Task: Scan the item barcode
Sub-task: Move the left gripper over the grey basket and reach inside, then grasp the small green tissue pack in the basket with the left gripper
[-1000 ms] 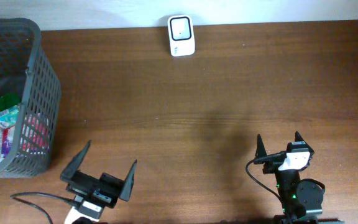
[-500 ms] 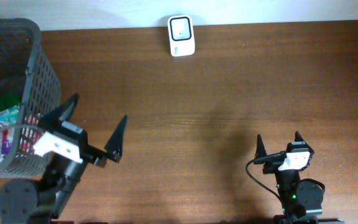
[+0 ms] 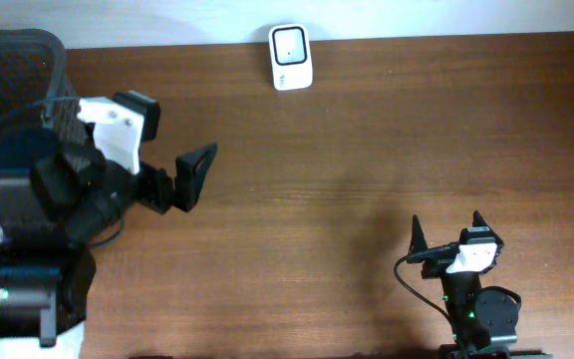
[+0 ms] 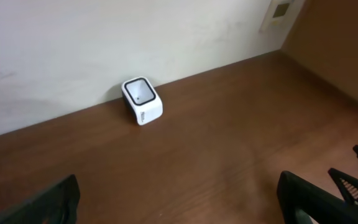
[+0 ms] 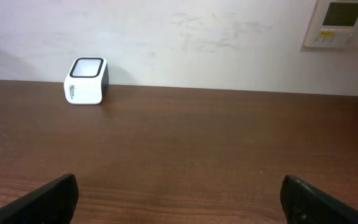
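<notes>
Fingers on left gripper point(image 3: 182, 179): spread wide, nothing between them.
Fingers on right gripper point(image 3: 447, 231): spread wide too, nothing between them.
Left gripper place: up high on the left side, just right of the basket point(image 3: 18, 40), with its tips aimed to the right.
Right gripper place: low at the near right edge of the table point(image 3: 367, 130).
Scanner place: the white scanner point(image 3: 291, 57) sits at the far edge of the table, by the wall point(image 5: 197, 37), a bit left of the middle, well apart from both grippers.
Item place: I think the item is in the basket, but the inside is hidden from me, so I cannot see it.
Done so far: nothing that I can see. No item is picked up, and nothing is in front of the scanner.
Left to do: I think I must reach into the basket, grab an item, carry it to the scanner and show its barcode.
Scanner facing: its dark window point(image 3: 289, 44) looks up; its white front looks toward the near side.
Scanner long side: from above it runs far to near.
Item facing: I cannot tell.
</notes>
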Robot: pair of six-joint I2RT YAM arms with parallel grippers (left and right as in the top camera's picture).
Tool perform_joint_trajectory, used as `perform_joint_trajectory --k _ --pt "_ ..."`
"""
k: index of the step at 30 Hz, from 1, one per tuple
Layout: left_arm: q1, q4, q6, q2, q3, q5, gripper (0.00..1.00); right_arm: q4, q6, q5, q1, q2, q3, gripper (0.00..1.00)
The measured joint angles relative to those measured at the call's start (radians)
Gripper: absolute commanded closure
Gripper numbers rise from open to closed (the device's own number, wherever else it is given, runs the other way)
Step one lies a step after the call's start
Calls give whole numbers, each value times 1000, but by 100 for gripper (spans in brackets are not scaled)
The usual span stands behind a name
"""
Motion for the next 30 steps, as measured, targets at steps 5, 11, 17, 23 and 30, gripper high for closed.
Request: perform_joint_trajectory --k 5,11,17,23,30 --pt "-2 -104 -70 118 182 -161 1 0 0 0 0 0 0 1" --pt "56 -236 -155 372 481 -623 1 0 -1 0 0 0 0 1" --pt "317 -248 -378 488 484 -761 1 0 -1 0 0 0 0 1" --pt "444 -292 -443 488 484 -765 1 0 0 0 0 0 0 1" --pt "521 -371 -500 546 486 -764 1 0 0 0 0 0 0 1"
